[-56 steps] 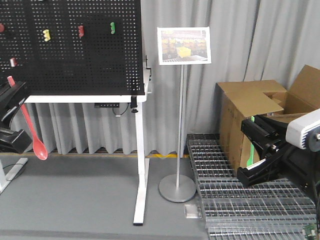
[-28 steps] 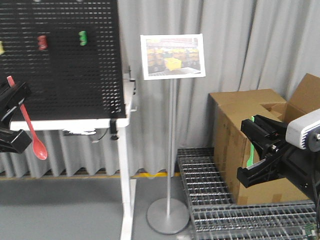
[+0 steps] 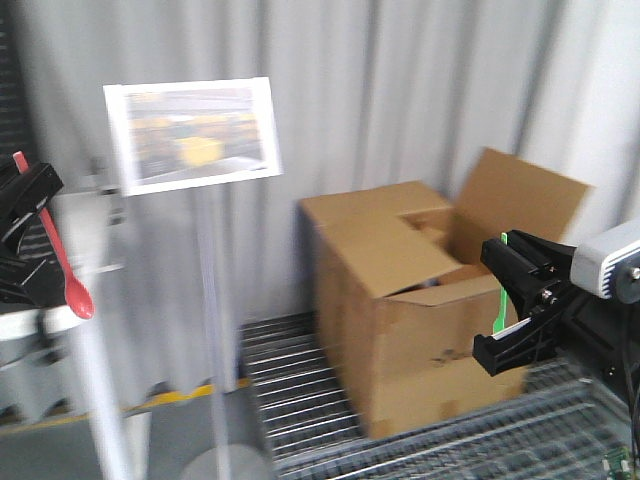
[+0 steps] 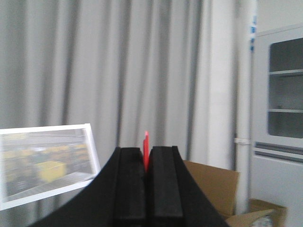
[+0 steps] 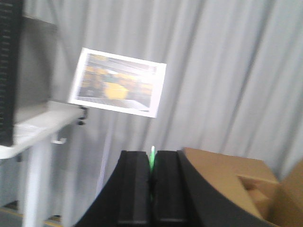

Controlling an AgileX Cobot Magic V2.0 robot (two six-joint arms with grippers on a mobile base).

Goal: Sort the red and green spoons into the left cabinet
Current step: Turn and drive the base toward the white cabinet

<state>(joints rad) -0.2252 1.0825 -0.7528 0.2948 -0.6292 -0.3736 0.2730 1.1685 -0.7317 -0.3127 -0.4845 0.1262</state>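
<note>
Grey curtain (image 3: 400, 100) fills the blurred room behind me. Since a second ago the black pegboard table has slid off the left edge, the sign stand (image 3: 190, 135) has drifted from centre to the left, and the cardboard box (image 3: 400, 300) on the metal grating (image 3: 290, 400) now sits mid-frame. I judge my base is swinging round, carrying both spoons to the shelves. A pale cabinet (image 4: 279, 94) with shelves shows at the right edge of my left wrist view, probably the one I need.

My left gripper (image 3: 40, 245) is clamped on the red spoon (image 3: 62, 262), bowl hanging down. On the right, my right gripper (image 3: 512, 300) pinches the green spoon (image 3: 499, 305) upright, with its handle tip poking above the jaws. Neither spoon has shifted in my grip.
</note>
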